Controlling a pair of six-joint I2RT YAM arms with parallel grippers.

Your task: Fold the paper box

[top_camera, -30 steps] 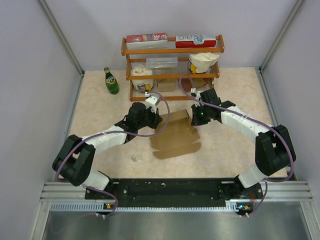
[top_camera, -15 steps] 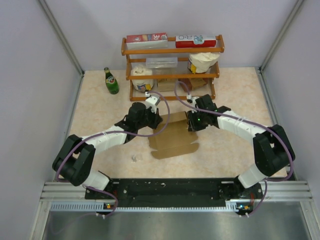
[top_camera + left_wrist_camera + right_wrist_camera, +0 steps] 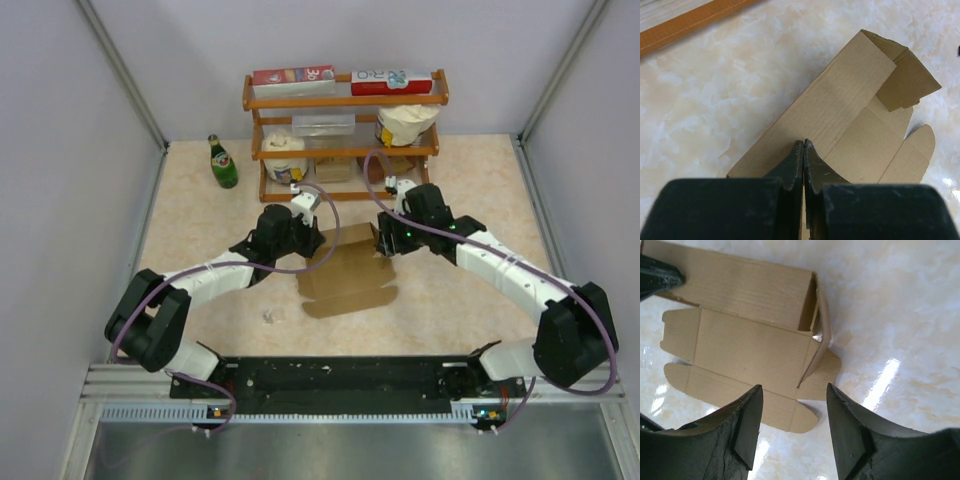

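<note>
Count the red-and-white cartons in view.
2. Both lie on the top tier of the wooden shelf: the left carton at its left end, the right carton at its right end. Lower tiers are crowded, so more may be hidden.

Paper box lies partly folded, its far wall raised and its flaps flat on the near side. Left gripper is at the box's far-left corner. Right gripper is at its far-right corner, contact unclear. Wooden rack stands behind the box, green bottle far-left of it.
</note>
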